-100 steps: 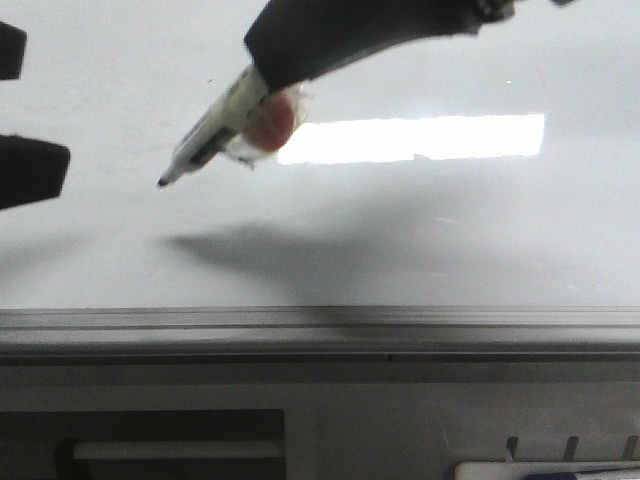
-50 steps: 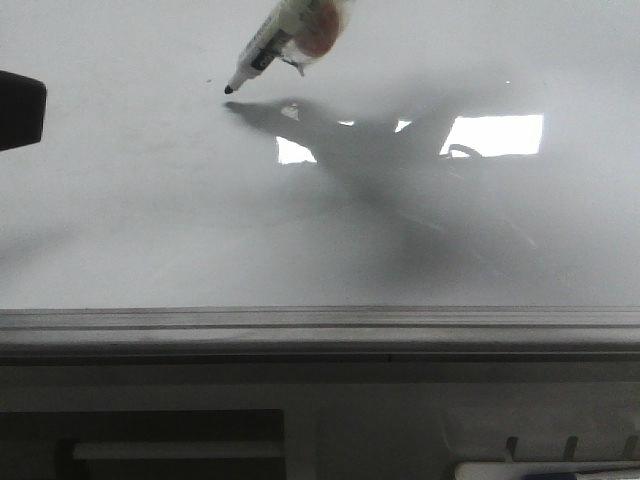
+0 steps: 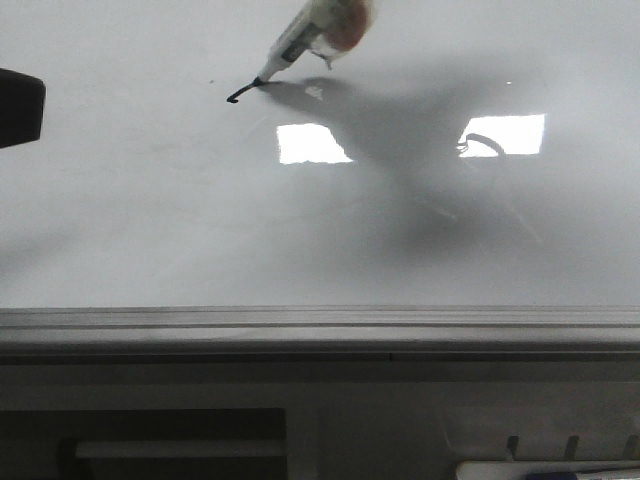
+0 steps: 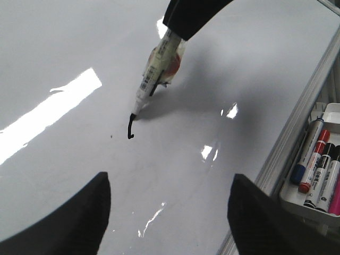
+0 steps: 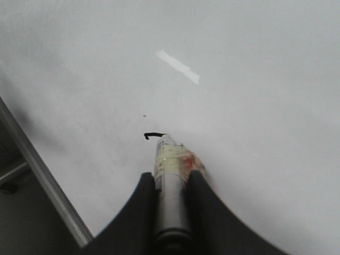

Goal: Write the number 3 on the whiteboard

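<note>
The marker (image 4: 154, 74) is seen clamped between the fingers of the right tool (image 5: 171, 183), its tip pressed down onto the whiteboard (image 3: 150, 220). Only a short black stroke (image 4: 130, 127) is laid so far, a small hooked dash at the marker tip, seen in the front view towards the far left part of the board and in the right wrist view just ahead of the nib. That is judged to be no more than the opening of the number 3 (image 3: 240, 94): the top bar is barely begun, and both curves and the tail are left to be drawn.

The left tool (image 4: 170, 212) is held spread apart, nothing between its fingers, hovering over the board near the stroke but well clear of the pen. A tiny dark speck (image 4: 111, 136) is noted just beside the stroke. Off the board's grey frame (image 4: 297, 122), a tray of spare markers (image 4: 319, 164) is seen, untouched. Bright light patches are reflected on the glossy surface, partly broken by the arm's shadow. Nearly all the writing is judged to remain.
</note>
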You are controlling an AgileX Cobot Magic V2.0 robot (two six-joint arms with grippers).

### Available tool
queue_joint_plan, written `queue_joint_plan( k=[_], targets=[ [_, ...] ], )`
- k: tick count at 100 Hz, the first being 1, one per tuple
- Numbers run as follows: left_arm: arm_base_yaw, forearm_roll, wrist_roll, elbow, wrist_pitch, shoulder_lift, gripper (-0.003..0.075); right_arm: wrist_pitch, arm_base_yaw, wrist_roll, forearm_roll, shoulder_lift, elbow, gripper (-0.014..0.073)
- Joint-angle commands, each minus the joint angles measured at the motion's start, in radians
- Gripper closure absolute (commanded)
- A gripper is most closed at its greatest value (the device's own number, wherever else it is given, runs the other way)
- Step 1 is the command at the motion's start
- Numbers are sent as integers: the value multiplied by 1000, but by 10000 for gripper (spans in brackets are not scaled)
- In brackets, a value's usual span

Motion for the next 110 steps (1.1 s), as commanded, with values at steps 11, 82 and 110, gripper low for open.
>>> queue_joint_plan(
  k=[11,82,110],
  targets=[
    [1,-24,-8,-31,-61,-3,293,75,-16,-3,-39,-22,-26,652],
    [1,-24,-8,-31,-61,-3,293,194,55,13,-45,1,-17,652],
    [1,-24,-8,-31,-61,-3,293,104,147,13,-42,92,-24,653]
  ],
)
